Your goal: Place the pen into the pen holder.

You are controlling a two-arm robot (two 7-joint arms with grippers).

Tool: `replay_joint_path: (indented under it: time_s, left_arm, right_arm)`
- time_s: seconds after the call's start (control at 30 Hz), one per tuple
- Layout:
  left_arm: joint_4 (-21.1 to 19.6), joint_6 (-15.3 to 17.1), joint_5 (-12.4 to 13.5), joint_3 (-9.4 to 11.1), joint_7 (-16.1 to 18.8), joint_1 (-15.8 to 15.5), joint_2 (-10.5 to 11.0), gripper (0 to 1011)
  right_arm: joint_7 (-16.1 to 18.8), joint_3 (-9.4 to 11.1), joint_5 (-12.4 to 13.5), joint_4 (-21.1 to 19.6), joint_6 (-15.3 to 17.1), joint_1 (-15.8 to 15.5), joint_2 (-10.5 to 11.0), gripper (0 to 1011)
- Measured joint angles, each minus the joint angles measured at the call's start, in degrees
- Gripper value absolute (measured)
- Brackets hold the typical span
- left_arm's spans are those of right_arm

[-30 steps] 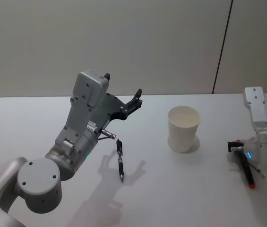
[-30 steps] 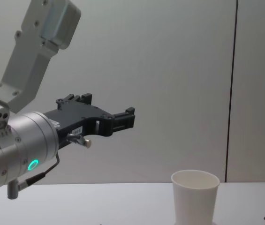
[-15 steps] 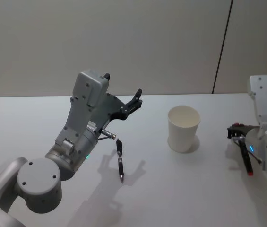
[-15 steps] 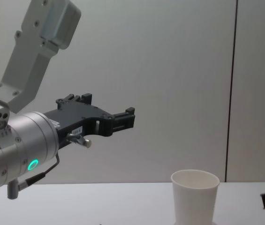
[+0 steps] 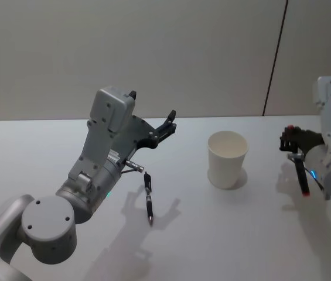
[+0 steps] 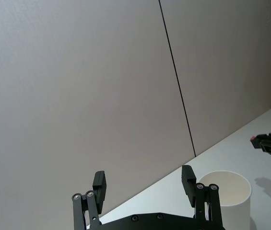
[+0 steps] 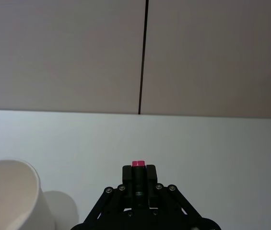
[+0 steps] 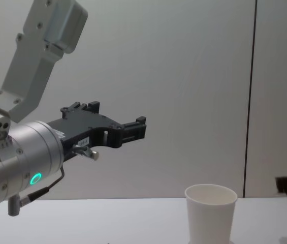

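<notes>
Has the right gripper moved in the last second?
Yes. In the head view the right gripper, jaws shut on the pen, has risen: against the paper cup, from base level to rim level.

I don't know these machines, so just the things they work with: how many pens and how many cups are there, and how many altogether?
Pens: 2 (the loose pen lying on the table; the held pen in the right gripper)
Paper cups: 1 (the white cup)
Total: 3
</notes>
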Motion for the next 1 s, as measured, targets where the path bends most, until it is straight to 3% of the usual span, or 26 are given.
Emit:
replay_joint_path:
  time_s: [0.53, 1.0]
  left_arm:
    - [0.00, 0.00, 0.00, 0.00, 0.00, 0.00, 0.00, 1003]
    - [0.00, 0.00, 0.00, 0.00, 0.00, 0.00, 0.00, 1003]
  right_arm:
    - [2.02, -0.79, -0.55, -4.15, -13.24, -2.18, -0.30, 159]
    - [3.51, -2.17, -1.32, -2.71, -27.12, -1.32, -2.01, 159]
